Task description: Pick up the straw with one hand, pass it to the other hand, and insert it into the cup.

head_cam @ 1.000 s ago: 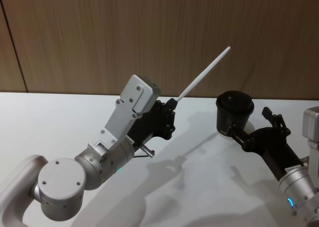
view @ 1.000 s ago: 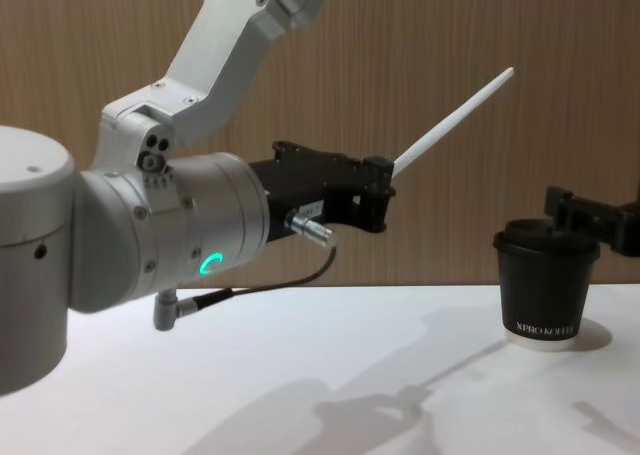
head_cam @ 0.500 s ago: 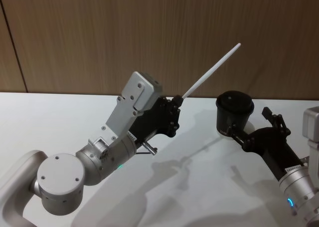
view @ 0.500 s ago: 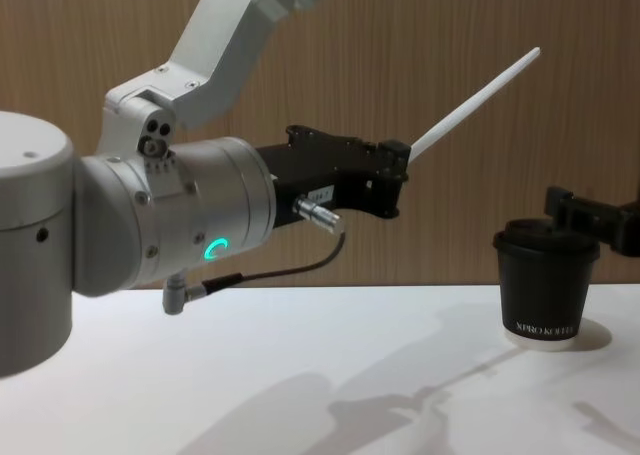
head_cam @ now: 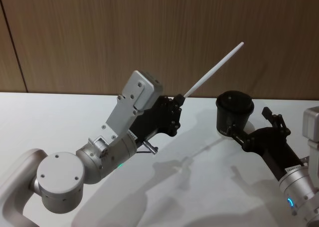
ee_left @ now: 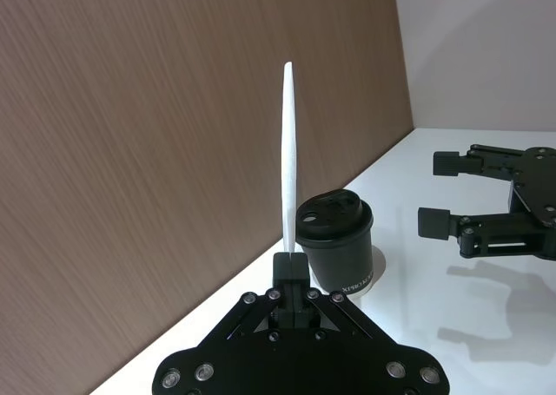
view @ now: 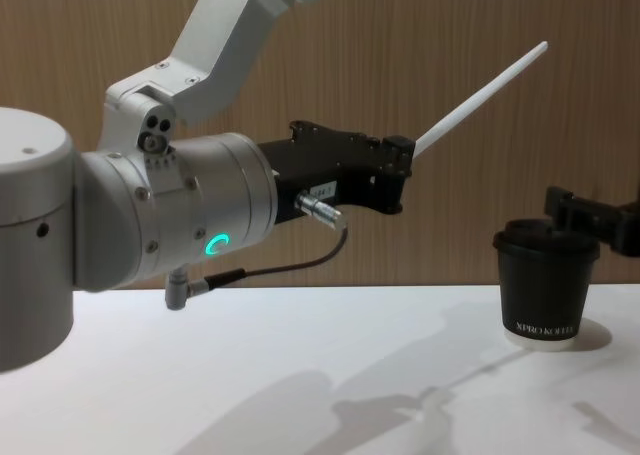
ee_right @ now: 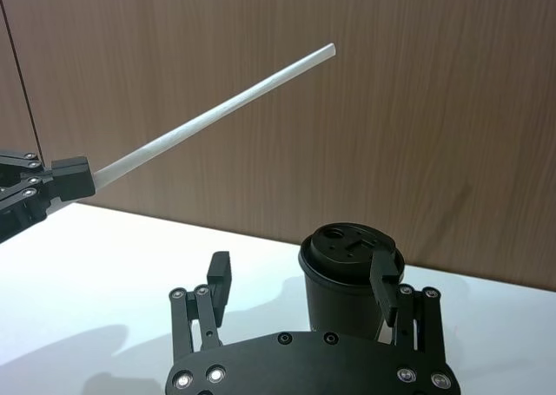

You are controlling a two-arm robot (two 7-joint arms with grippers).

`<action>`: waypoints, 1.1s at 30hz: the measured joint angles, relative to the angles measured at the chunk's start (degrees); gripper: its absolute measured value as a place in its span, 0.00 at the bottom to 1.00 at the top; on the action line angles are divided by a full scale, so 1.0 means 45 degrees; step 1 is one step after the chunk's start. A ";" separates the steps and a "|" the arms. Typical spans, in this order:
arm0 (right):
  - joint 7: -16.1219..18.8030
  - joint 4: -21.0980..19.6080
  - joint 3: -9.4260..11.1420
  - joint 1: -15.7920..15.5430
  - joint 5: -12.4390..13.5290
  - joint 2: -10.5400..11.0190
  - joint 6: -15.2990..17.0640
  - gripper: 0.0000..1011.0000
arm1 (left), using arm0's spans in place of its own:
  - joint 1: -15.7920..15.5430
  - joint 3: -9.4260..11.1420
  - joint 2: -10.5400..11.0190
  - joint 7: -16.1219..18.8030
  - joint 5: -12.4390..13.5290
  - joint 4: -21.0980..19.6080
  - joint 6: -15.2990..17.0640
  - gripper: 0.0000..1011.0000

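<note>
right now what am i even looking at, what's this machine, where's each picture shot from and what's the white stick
It is a robot with two arms, each ending in a two-fingered claw. Four cameras shoot the same moment: one on its head looking down, one on its chest looking across the table, and one on each wrist looking along that arm's claw. The white stick is a straw. The left claw is shut on its lower end and holds it in the air, slanting upward. On the white table stands a black lidded cup. The right claw hangs open beside the cup, holding nothing.
</note>
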 joint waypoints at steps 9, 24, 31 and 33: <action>0.0045 0.0000 0.0020 0.0011 0.0016 -0.0006 0.0011 0.99 | -0.0016 0.0000 -0.0001 -0.0042 -0.0013 0.0015 -0.0026 0.00; 0.0449 -0.0107 0.0522 0.0536 0.1109 -0.0360 0.0946 0.99 | -0.0031 0.0000 0.0000 -0.0065 -0.0018 0.0018 -0.0045 0.00; 0.0639 -0.0112 0.0857 0.1113 0.1992 -0.0589 0.1780 0.99 | -0.0031 0.0000 -0.0001 -0.0076 -0.0017 0.0019 -0.0046 0.00; 0.0705 -0.0093 0.0907 0.1233 0.2168 -0.0609 0.1939 0.99 | -0.0031 0.0000 -0.0001 -0.0076 -0.0018 0.0018 -0.0047 0.00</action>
